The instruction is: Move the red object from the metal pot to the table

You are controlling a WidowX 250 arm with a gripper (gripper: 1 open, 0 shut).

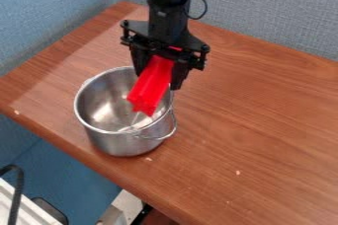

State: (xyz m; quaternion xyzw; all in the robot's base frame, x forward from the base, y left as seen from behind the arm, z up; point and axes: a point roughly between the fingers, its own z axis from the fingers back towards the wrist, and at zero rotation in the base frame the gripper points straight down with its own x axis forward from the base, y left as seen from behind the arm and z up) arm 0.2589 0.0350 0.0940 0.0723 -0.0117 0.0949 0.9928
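Blue-grey wall panels stand behind a reddish-brown wooden table [251, 120], which fills most of the view and runs off the frame at right. Hanging above it, the red object [152, 84] is a flat, bright block, clear of the metal pot [119, 111] and tilted so that its lower end points down and to the left, over the pot's open mouth. Its upper end sits between the black fingers of the gripper [166, 59], which is clamped on it from either side; the jaws stand fairly wide apart with the block filling the space between them. How much of the block's top is covered by the fingers is hard to judge at this size.

Below, the pot is a round, shiny steel vessel with straight sides and a rolled rim, standing upright on the table near its left front edge. Its inside looks bare and reflects a little red from the block above. The black arm rises straight up from the gripper and leaves the picture at the top. Beyond the table's front edge, some pale, blurred shapes show on the floor.
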